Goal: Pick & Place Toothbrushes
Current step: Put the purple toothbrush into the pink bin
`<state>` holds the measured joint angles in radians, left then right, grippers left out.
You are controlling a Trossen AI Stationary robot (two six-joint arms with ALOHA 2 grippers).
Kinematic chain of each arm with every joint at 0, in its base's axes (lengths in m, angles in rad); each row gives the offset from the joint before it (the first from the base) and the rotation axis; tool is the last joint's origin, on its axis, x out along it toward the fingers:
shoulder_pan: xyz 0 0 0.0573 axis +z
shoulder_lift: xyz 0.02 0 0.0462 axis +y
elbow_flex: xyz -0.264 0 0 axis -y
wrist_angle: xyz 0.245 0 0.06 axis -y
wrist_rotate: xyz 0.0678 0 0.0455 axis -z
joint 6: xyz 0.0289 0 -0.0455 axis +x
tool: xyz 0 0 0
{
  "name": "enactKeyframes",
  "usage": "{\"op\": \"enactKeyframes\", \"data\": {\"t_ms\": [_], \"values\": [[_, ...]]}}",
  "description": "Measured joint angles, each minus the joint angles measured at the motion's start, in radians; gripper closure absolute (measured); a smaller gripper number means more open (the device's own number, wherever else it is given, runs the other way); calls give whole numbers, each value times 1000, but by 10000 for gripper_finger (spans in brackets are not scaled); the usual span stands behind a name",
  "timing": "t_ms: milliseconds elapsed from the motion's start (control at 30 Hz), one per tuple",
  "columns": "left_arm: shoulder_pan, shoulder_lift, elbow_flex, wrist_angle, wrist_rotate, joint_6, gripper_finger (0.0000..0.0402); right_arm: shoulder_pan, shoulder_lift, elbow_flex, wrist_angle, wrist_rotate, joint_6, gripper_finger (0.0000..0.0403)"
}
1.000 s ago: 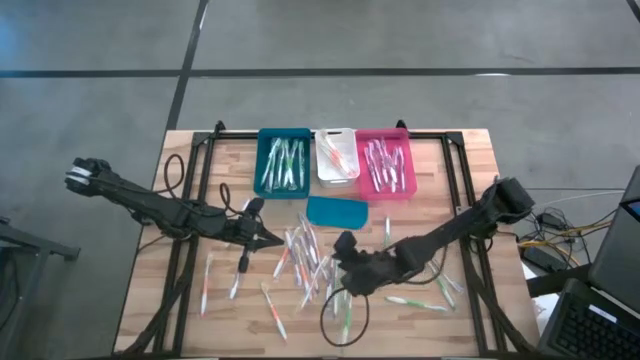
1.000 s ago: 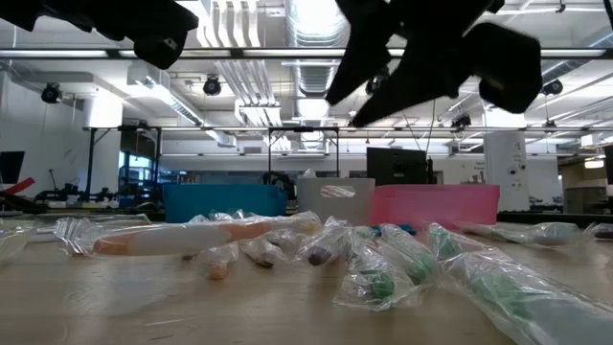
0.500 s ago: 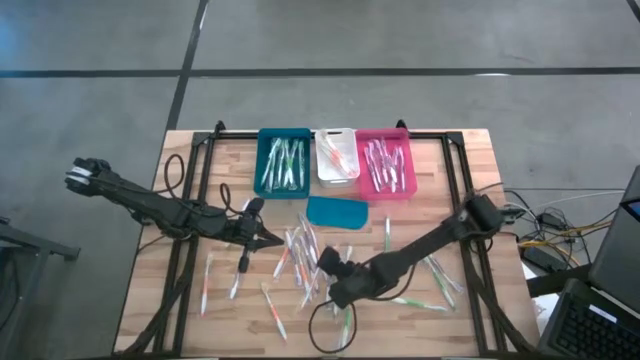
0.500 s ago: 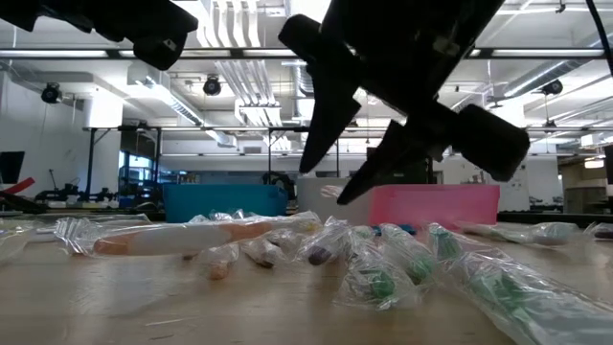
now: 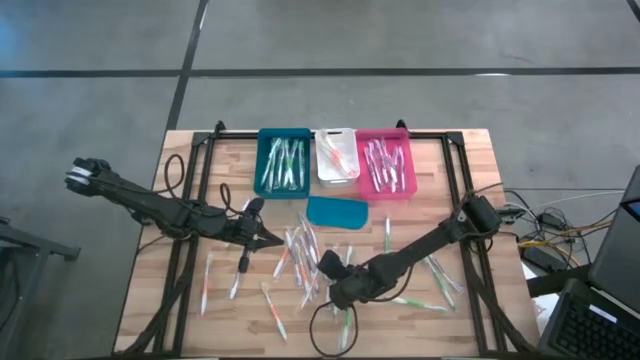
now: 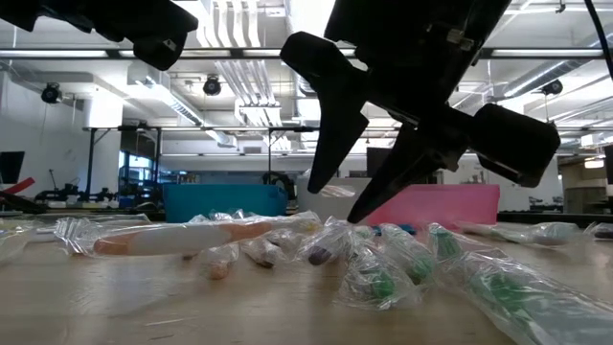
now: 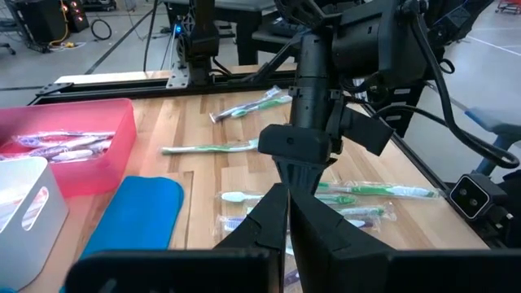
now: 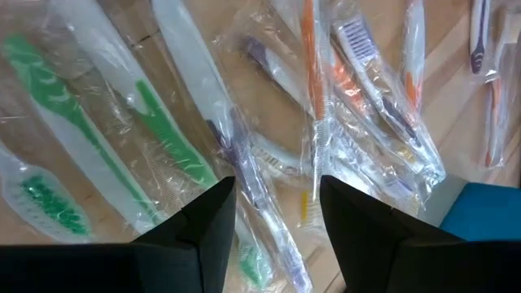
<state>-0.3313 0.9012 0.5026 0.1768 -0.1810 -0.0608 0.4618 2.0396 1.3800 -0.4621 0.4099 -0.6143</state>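
We see three bins (image 5: 336, 160) side by side at the table's (image 5: 470, 150) far edge, with toothbrushes in them; a flat lid (image 5: 336, 211) lies just in front; loose toothbrushes (image 5: 303, 255) lie scattered in the middle, between the two arms.

A light wooden slatted table (image 5: 190, 150) fills the middle of the overhead frame, standing on a grey concrete floor (image 5: 400, 40). Along its upper edge three bins stand side by side: a teal bin (image 5: 264, 160) at left, a white bin (image 5: 334, 134) in the centre, a pink bin (image 5: 408, 160) at right. Just below them, near the frame's centre, lies a flat teal lid-like piece (image 5: 337, 211). A black metal frame (image 5: 190, 190) runs along the table's sides. Cables (image 5: 545, 222) and dark equipment crowd the right edge.
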Motion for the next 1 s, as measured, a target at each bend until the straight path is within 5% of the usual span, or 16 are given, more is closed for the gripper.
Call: {"op": "enactKeyframes", "data": {"t_ms": [333,1000], "values": [[0,0,0,3,0,0,383,-20,0,-26,18,-44,43,225],[0,0,0,-1,0,1,383,-40,13,-85,118,-101,109,314]]}}
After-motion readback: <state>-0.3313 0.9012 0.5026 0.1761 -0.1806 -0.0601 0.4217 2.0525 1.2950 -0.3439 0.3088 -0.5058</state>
